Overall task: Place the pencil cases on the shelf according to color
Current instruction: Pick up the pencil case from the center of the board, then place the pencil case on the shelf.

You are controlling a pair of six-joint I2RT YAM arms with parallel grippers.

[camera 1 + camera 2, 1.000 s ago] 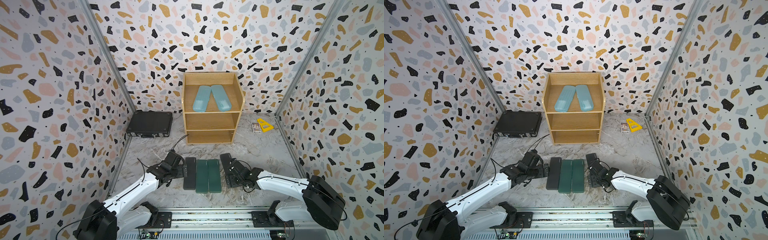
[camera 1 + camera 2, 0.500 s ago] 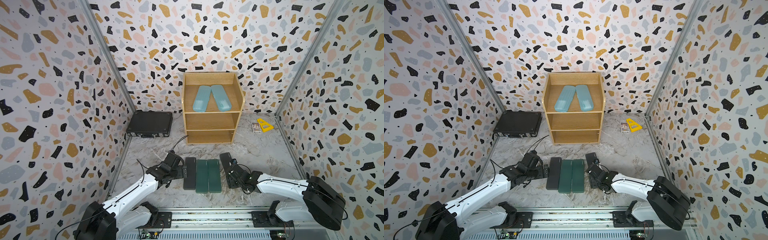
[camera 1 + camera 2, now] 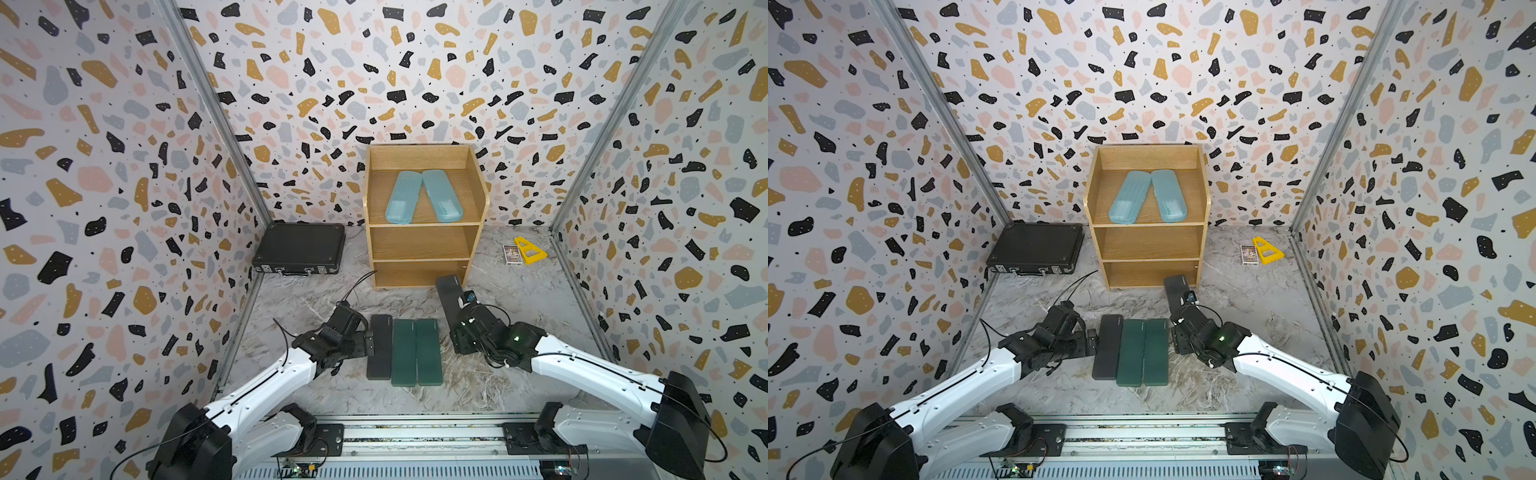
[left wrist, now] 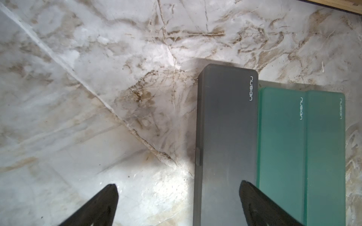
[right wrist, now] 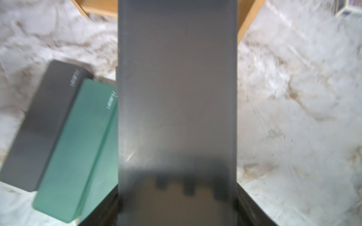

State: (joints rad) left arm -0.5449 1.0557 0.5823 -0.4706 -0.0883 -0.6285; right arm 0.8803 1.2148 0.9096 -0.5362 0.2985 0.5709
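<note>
The left arm (image 3: 266, 386) is stretched forward and kept low, with its wrist turned in toward the middle. The left gripper (image 4: 177, 193) is opened wide, and its two black fingers (image 4: 105, 201) are spread far apart. The right arm (image 3: 590, 374) is also kept low and reached forward. The right gripper (image 3: 458, 322) is closed on the near end of a black pencil case (image 3: 446, 293).

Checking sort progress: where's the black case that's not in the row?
In both top views the black case is held in the right gripper, right of the green cases, its far end near the bottom tier of the shelf.
</note>
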